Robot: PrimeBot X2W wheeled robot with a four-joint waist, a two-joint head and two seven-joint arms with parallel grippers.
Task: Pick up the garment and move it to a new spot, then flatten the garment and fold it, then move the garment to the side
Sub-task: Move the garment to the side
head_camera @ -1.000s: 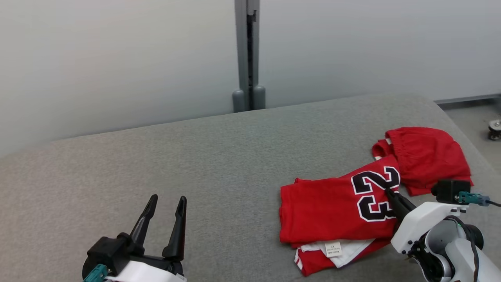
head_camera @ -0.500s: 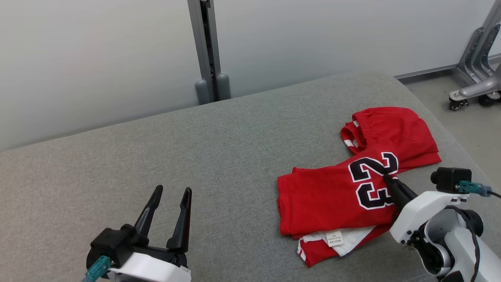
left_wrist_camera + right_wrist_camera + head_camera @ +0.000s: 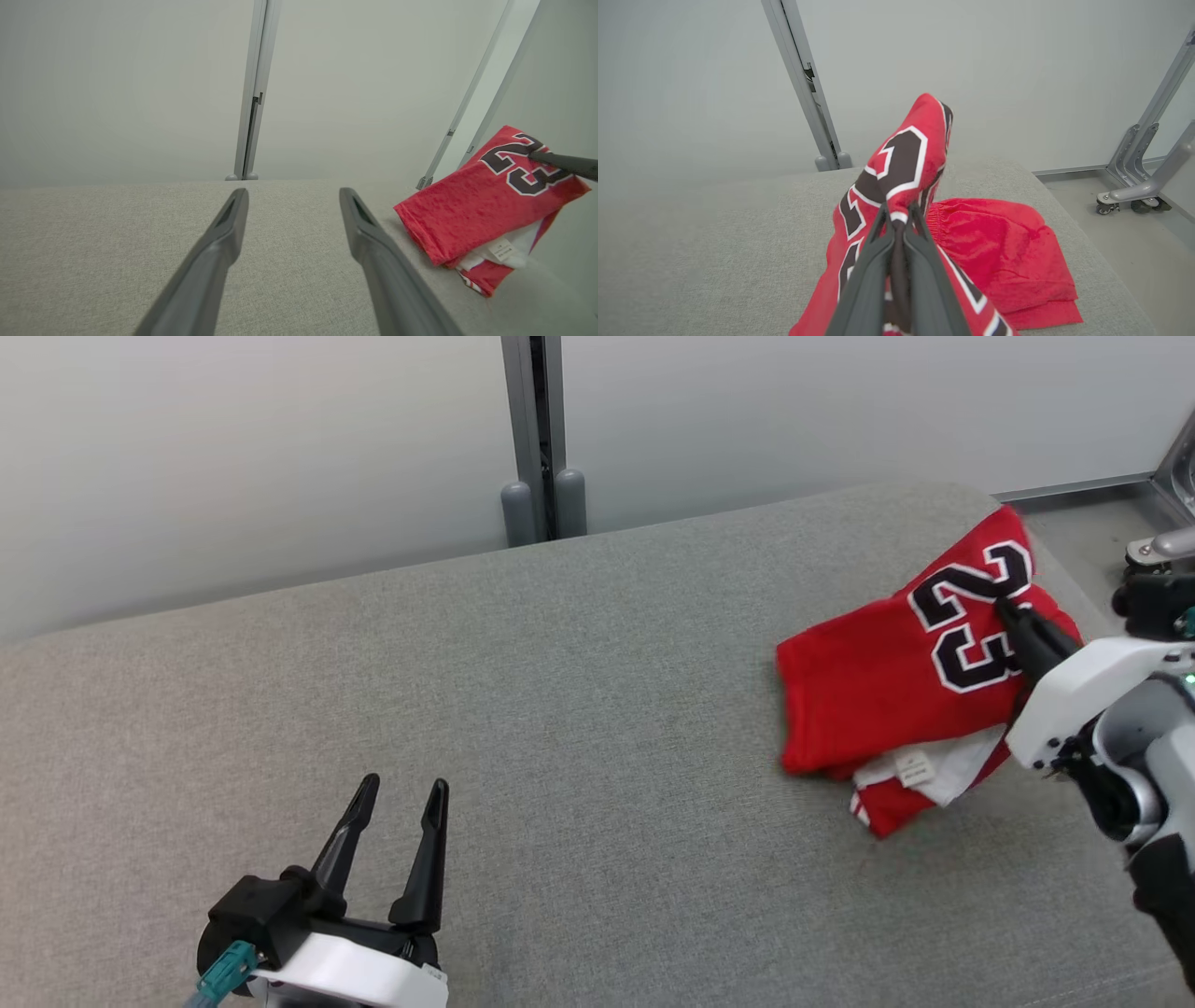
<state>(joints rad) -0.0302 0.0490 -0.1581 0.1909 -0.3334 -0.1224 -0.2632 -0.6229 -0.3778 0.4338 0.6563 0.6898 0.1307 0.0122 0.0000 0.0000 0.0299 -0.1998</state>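
Jersey (image 3: 878, 681) lifted by one end near the far right corner of the tabletop (image 3: 560, 709)
Right end effector (image 3: 1004, 609) is clamped tight on the red jersey at its number 23, holding that end up while the other end, with its white label (image 3: 913, 767), trails on the grey surface. Red shorts (image 3: 999, 247) lie under the raised part. Left end effector (image 3: 403, 786) hovers spread wide and empty, well apart to the left.

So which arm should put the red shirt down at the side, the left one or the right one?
Right. The right gripper is shut on the red shirt, with one end raised off the grey surface. The left gripper is open and far from it.
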